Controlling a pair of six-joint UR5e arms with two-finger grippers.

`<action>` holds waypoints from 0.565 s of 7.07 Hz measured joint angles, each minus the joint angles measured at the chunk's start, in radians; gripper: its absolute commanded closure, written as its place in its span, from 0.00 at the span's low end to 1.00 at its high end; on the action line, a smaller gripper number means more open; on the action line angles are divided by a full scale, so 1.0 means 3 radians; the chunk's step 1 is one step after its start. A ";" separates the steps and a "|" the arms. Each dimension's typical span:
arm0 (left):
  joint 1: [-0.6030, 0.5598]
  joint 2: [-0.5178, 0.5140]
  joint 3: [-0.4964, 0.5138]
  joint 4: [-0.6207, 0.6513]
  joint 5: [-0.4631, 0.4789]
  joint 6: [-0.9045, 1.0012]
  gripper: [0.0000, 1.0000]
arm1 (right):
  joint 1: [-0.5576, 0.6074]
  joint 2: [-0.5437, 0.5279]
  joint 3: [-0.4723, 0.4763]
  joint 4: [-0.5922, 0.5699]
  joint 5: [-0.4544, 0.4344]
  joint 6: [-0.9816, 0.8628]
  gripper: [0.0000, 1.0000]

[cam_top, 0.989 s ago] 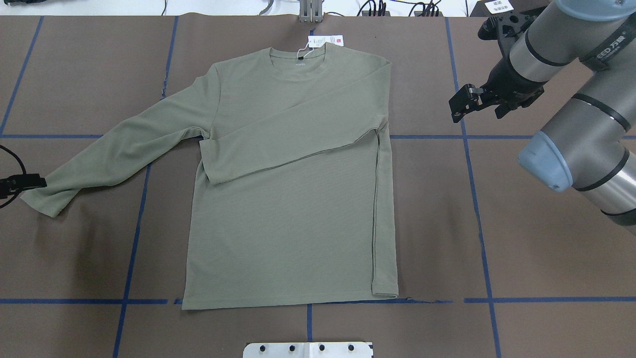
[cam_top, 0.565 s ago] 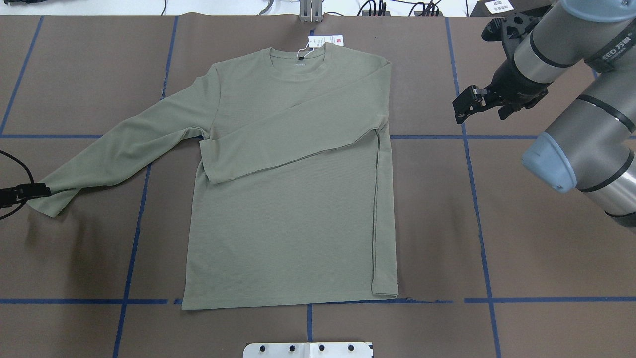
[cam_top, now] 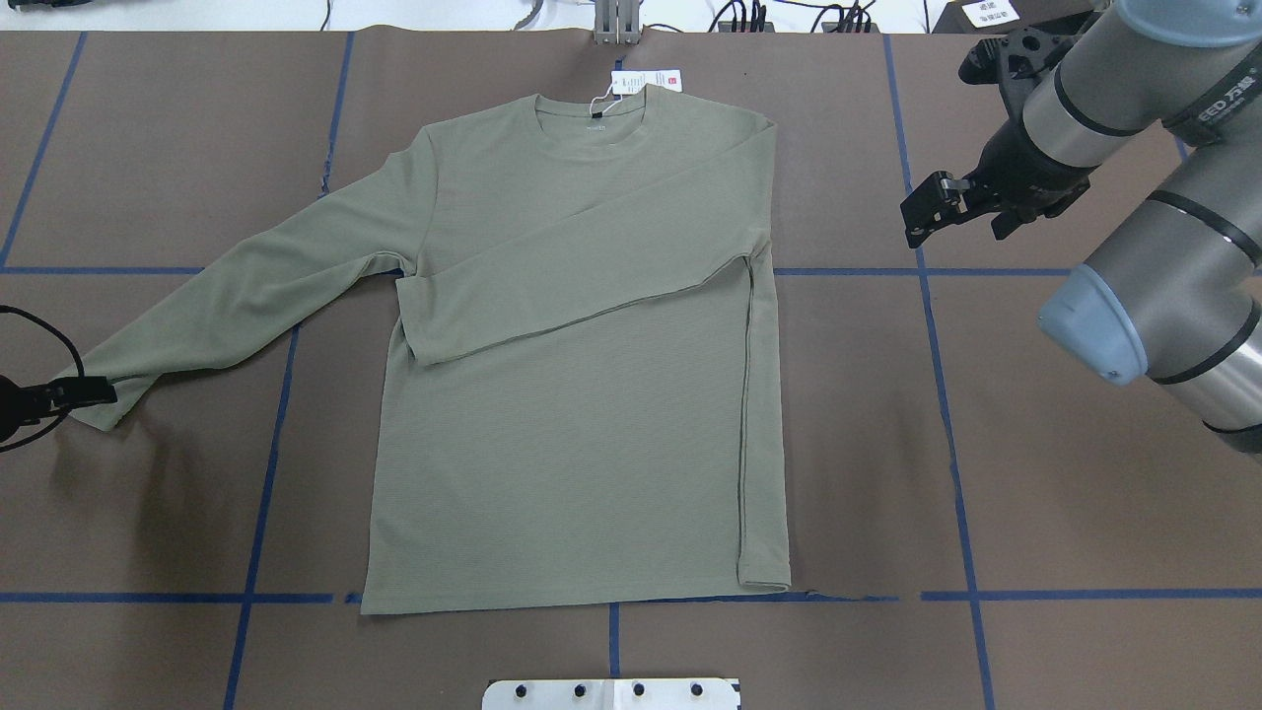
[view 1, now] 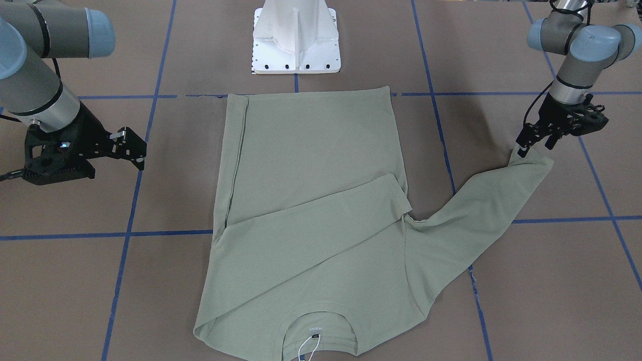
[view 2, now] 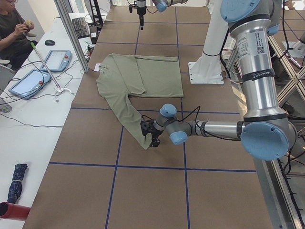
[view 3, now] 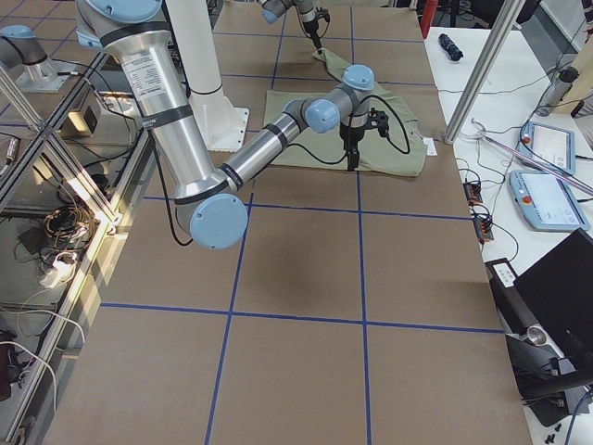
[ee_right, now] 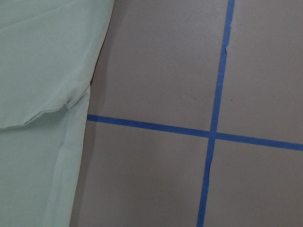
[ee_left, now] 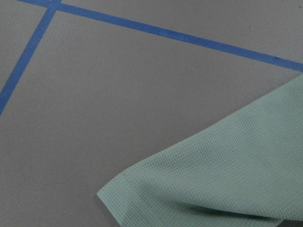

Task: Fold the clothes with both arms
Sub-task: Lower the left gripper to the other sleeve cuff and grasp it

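The sage-green long-sleeved shirt lies flat on the brown table, collar at the far side, with a white hang tag. One sleeve is folded across the chest. The other sleeve stretches out toward the left edge of the overhead view. My left gripper is open at that sleeve's cuff, not holding it; it also shows in the front view. My right gripper is open and empty, hovering over bare table to the right of the shirt's shoulder, also seen in the front view.
The white pedestal base stands at the near edge behind the shirt's hem. Blue tape lines cross the brown table. A seated person and tablets are at a side table beyond the collar end.
My left gripper has moved down and slightly inward, still open at the cuff. My right gripper has drifted slightly right, away from the shirt.
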 measured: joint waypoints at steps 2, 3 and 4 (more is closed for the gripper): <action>0.0026 0.0002 0.0014 0.0000 0.0001 -0.0016 0.19 | 0.0000 0.0002 0.0006 -0.0002 0.0000 0.0002 0.00; 0.0027 0.0006 0.0018 0.0000 0.0004 -0.0018 0.33 | 0.0000 0.0003 0.0008 -0.0003 0.0000 0.0002 0.00; 0.0029 0.0009 0.0018 -0.0001 0.0009 -0.0023 0.51 | 0.0000 0.0004 0.0016 -0.0003 0.0000 0.0002 0.00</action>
